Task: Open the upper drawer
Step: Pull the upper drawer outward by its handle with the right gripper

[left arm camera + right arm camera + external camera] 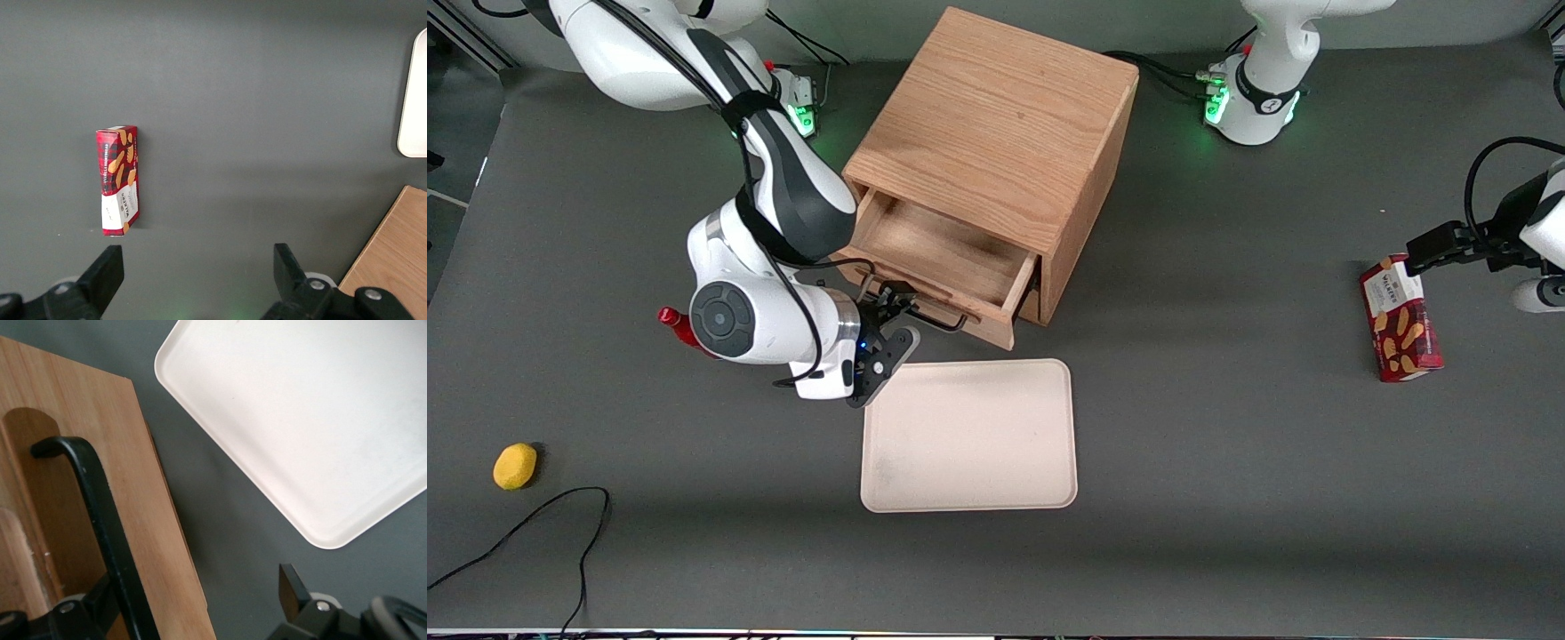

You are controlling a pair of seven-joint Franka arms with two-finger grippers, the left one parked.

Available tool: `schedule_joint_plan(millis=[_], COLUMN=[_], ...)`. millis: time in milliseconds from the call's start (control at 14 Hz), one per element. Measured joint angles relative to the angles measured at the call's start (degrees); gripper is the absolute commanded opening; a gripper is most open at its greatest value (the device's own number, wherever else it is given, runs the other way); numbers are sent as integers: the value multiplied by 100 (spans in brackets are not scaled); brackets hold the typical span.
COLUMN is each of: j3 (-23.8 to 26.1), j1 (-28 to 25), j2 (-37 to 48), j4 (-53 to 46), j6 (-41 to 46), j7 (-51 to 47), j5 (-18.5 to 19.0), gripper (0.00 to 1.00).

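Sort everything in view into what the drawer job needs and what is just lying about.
Job: upper drawer, pulled partly out; its black handle; the pincer at that handle, fingers open.

Lying about: cream tray, red biscuit box, yellow lemon, red bottle.

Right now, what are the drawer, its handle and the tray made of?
Upper drawer: light wood, visible grain, matte. Handle: black, smooth, probably painted metal; the tool is at it. Tray: cream, smooth, likely plastic.

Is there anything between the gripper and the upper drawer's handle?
No. In the right wrist view the gripper stands open astride the black handle of the upper drawer, already pulled out; nothing intervenes.
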State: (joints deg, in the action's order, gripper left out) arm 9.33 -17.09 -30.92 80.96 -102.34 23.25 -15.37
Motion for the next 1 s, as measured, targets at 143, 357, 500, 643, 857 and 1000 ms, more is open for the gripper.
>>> schedule_joint_plan(millis=[143,357,500,643,857,1000], j3=[-2,-2,-2,-2,-2,-4], j1=[83,162,189,192,192,201], j2=[-40,-111,-174,-243,-353,-427], j4=[-67,-166,-256,-346,-504,-615], j6=[0,0,0,0,0,0], j7=[6,25,64,72,75,77], j5=[0,0,0,0,0,0], gripper=[100,100,100,100,100,100])
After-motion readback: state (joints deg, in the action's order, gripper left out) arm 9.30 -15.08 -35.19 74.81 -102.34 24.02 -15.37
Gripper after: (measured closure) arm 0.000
